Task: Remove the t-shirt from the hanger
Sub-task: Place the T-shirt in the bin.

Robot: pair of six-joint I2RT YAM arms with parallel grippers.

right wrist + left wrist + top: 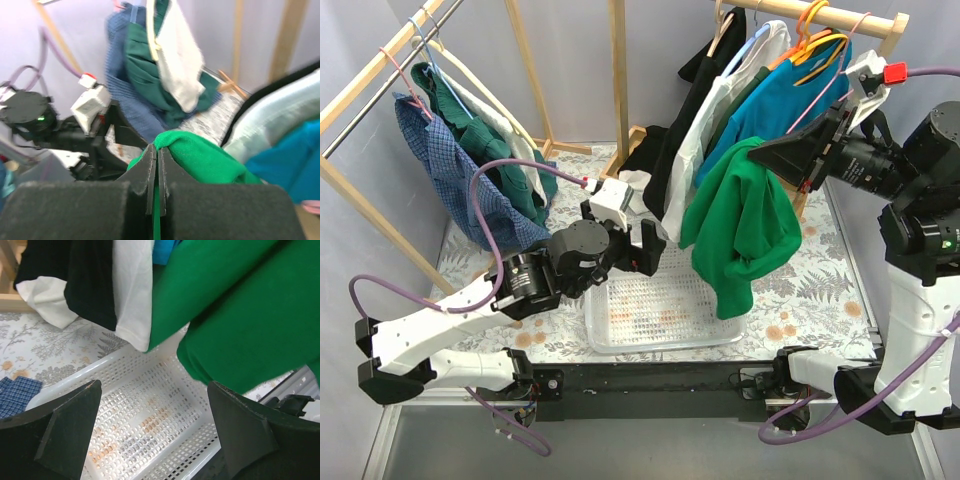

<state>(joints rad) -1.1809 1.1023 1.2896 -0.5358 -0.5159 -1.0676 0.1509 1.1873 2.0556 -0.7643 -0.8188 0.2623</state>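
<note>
Right arm reaches in level from the right. Right gripper is pinched tight on a fold of the green cotton t-shirt, which drapes from the pinch against the garments on the wooden clothes rail. Left arm extends forward and low. Left gripper has its jaws wide apart, holding nothing, over the white perforated plastic basket, beside the shirt's hem.

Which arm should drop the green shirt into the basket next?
Right, probably. Its hand is shut on the shirt, which hangs above the basket; the left hand is open and empty.
</note>
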